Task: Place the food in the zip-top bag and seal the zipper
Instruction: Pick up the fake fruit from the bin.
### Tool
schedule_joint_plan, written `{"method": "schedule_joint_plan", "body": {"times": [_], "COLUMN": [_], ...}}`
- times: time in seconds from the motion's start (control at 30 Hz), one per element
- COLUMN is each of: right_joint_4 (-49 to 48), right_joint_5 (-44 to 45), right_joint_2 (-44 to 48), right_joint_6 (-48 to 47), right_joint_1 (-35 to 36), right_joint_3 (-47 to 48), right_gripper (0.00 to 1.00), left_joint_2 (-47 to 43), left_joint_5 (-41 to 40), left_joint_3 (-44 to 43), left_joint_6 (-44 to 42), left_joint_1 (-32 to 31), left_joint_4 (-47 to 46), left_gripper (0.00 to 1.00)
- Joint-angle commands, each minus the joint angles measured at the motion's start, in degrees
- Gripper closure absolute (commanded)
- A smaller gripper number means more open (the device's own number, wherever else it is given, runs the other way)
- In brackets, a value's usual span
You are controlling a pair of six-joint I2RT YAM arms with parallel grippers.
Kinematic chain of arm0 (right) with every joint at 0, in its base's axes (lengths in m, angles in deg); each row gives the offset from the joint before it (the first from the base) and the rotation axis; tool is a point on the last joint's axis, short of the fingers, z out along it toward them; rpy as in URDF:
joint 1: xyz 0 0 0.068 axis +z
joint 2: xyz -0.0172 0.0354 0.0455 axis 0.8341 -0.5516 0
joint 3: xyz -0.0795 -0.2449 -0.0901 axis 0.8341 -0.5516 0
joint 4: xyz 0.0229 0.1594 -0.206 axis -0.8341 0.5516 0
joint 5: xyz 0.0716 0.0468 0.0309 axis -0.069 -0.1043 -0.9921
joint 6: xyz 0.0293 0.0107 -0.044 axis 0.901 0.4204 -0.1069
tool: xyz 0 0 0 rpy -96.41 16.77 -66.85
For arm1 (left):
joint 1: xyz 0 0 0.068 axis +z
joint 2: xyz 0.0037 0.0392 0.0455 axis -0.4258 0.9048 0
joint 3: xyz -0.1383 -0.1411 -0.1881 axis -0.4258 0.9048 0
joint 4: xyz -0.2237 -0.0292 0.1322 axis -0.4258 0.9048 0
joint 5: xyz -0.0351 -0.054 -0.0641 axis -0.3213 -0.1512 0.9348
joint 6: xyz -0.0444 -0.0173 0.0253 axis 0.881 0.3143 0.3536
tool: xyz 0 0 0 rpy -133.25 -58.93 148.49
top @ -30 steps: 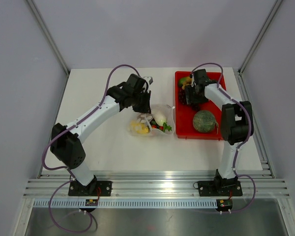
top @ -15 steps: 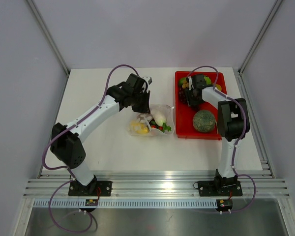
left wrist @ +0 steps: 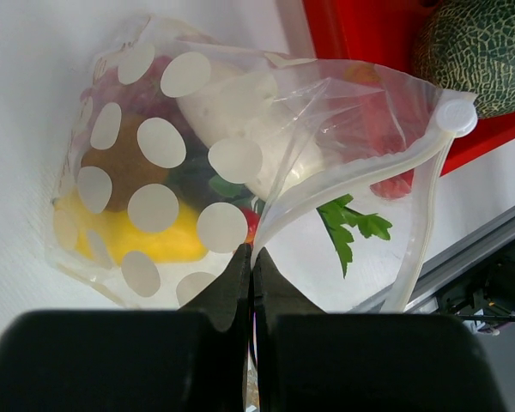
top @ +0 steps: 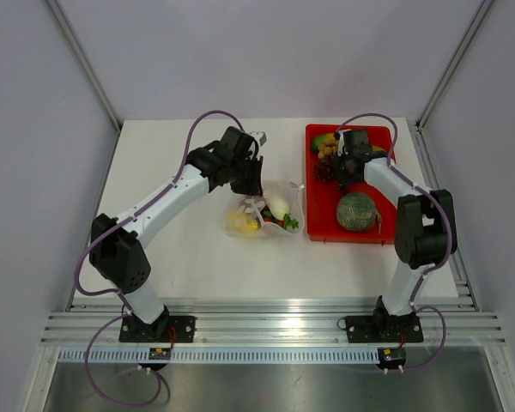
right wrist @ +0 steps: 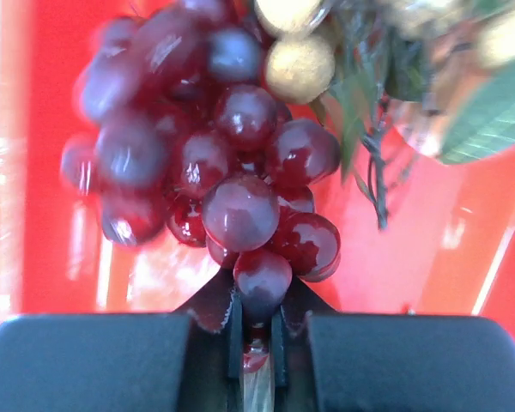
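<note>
The zip-top bag (top: 266, 211), clear with white dots, lies on the table left of the red tray. It holds a yellow piece (left wrist: 137, 236), a white piece (left wrist: 240, 112) and a green leafy bit (left wrist: 352, 227). Its zipper (left wrist: 360, 176) curves open along the mouth. My left gripper (left wrist: 251, 257) is shut on the bag's mouth edge and holds it up. In the right wrist view the purple grape bunch (right wrist: 232, 163) fills the frame over the tray. My right gripper (right wrist: 259, 296) is shut on the lowest grape of the bunch. From above, that gripper (top: 336, 167) sits at the tray's back left.
The red tray (top: 313, 232) stands at the right and carries a green netted melon (top: 357, 211) near its front. Pale round fruits with green leaves (right wrist: 299, 67) lie beside the grapes. Metal rails run along the table's near edge.
My right gripper has closed from wide open onto the grape bunch, and its arm has shifted slightly over the tray's back. The left gripper and the bag have stayed put.
</note>
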Motion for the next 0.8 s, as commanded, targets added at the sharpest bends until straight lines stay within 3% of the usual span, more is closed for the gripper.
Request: {"method": "schedule_joint_plan", "body": {"times": [0.0, 0.57, 0.77], "right_joint_4": [1.6, 13.1, 15.3], "right_joint_5": [-2.5, -11.9, -14.9], "right_joint_2": [10.5, 30.8, 35.2], "right_joint_6": [3.9, 11.3, 13.1], "right_joint_1": [0.3, 0.5, 4.7], "right_joint_3": [-0.6, -0.7, 1.4], "right_gripper": [0.96, 0.96, 0.96], "left_joint_2": [0.9, 1.1, 0.7], "left_joint_5": [-0.8, 1.4, 1.4], "left_joint_3": [-3.8, -3.8, -5.3], "left_joint_6": [-1.6, -0.7, -0.4], "left_joint_1": [0.5, 1.3, 1.7], "left_joint_4": [-0.8, -2.7, -2.5], "left_gripper": [1.00, 1.00, 1.00]}}
